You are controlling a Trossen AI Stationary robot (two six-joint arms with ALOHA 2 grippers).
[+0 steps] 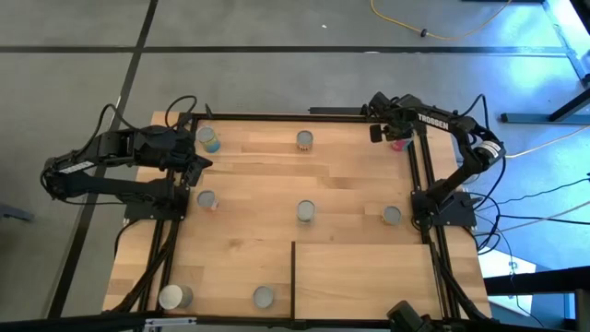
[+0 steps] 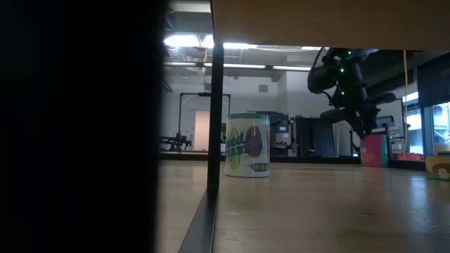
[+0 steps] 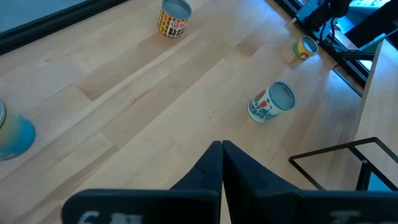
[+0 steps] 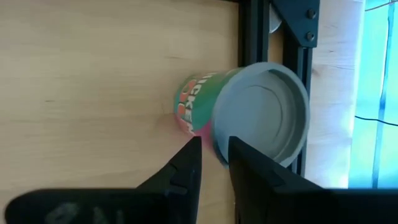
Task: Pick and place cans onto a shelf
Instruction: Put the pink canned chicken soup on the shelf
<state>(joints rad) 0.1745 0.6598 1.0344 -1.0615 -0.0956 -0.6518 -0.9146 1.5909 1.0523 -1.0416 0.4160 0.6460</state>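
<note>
I have the right end effector (image 4: 213, 155) slightly parted, holding nothing, above the red-green can (image 4: 249, 112) for a grasp; the left end effector (image 3: 222, 163) waits closed, empty.

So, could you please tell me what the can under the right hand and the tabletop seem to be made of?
The can under the right hand looks like metal: a dull grey lid with pressed concentric rings, and a printed green and red label, perhaps paper. The tabletop appears to be pale wood planks, with visible seams and grain and a slight sheen.
</note>
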